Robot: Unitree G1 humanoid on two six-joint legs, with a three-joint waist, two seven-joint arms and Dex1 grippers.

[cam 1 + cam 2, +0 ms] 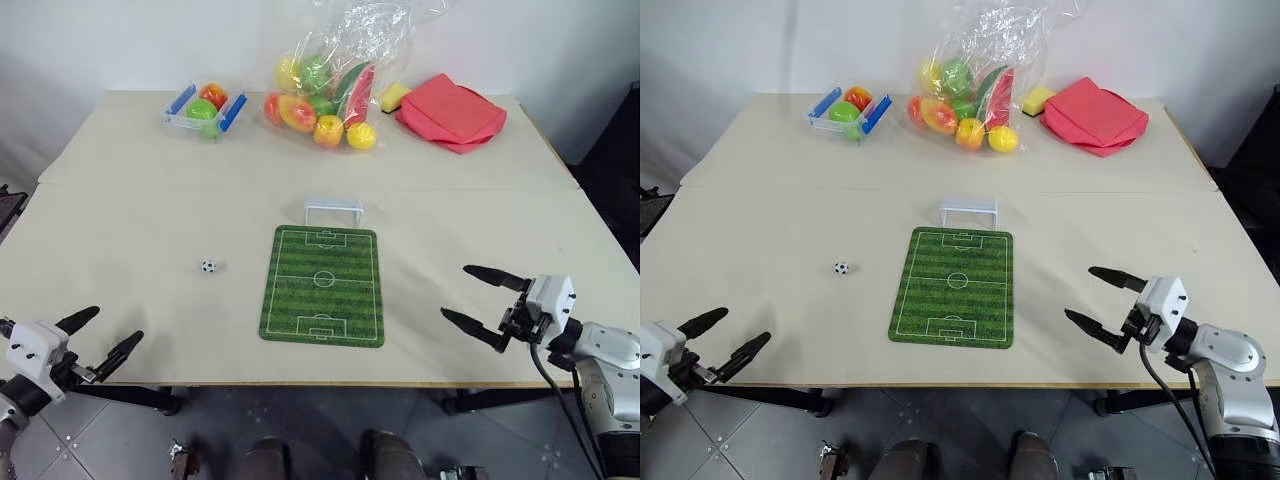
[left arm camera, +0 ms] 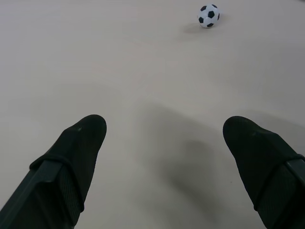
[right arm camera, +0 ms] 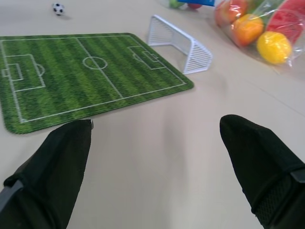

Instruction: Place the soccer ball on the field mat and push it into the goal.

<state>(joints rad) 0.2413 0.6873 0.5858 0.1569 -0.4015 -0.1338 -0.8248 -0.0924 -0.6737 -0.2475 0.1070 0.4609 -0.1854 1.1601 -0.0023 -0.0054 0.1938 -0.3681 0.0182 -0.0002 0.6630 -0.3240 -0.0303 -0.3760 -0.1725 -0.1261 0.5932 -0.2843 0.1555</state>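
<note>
The striped green field mat (image 1: 322, 285) lies lengthwise toward the white netted goal (image 1: 333, 210) at its far end. The black-patched soccer ball (image 1: 207, 267) rests left of it on the table; the left gripper (image 1: 108, 337) and right gripper (image 1: 468, 296) both gape empty.

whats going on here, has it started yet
Nothing is being handled yet. The soccer ball sits on the bare table, to the left of the field mat, and the goal stands at the mat's far end. The left gripper and the right gripper hang open and empty over the near edge.
</note>
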